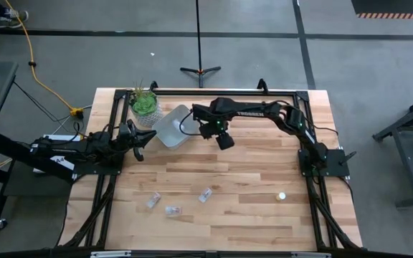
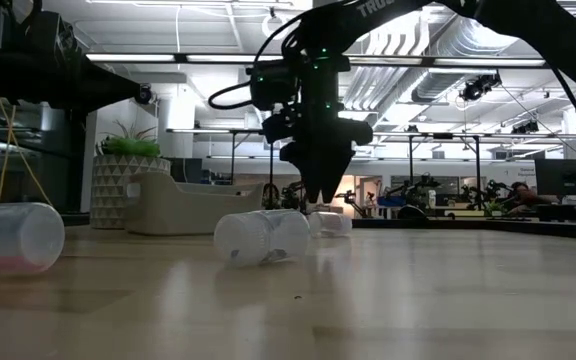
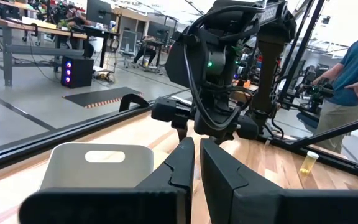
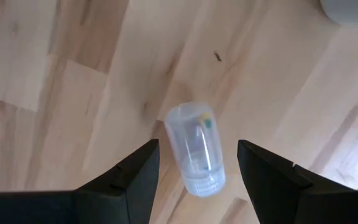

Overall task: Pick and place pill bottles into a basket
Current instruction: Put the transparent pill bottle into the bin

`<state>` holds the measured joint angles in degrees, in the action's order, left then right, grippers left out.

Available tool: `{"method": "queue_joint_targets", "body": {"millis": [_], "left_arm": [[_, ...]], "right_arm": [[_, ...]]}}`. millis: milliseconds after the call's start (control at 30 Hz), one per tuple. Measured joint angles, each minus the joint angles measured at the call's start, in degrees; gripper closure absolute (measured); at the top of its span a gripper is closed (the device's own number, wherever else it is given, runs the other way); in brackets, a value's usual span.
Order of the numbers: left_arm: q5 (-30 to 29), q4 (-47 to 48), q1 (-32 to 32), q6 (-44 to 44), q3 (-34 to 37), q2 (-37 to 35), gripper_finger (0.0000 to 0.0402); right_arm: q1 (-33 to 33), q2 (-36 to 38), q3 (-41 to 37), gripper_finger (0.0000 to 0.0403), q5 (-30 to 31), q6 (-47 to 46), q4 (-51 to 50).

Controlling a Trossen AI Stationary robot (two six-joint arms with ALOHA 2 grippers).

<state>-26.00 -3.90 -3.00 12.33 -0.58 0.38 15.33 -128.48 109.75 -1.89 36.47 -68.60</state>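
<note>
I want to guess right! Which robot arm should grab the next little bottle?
Probably the right. Its gripper hangs over a clear pill bottle lying on the table, fingers open on either side. The left gripper waits beside the basket, farther from any bottle.

Low view backlit, foreground blurry.

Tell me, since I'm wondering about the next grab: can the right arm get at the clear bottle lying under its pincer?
Probably yes. The right pincer hangs open over the lying clear bottle, one finger to each side, with only bare table around it. The basket sits off to one side.
</note>
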Motion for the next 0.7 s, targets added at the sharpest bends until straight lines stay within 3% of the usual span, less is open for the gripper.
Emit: {"method": "queue_joint_targets", "body": {"millis": [700], "left_arm": [[0.0, 0.0, 0.0, 0.0, 0.0, 0.0, 0.0337]], "right_arm": [[-1.2, -4.3, -0.1, 0.0195, 4.9, -1.9, -3.1]]}}
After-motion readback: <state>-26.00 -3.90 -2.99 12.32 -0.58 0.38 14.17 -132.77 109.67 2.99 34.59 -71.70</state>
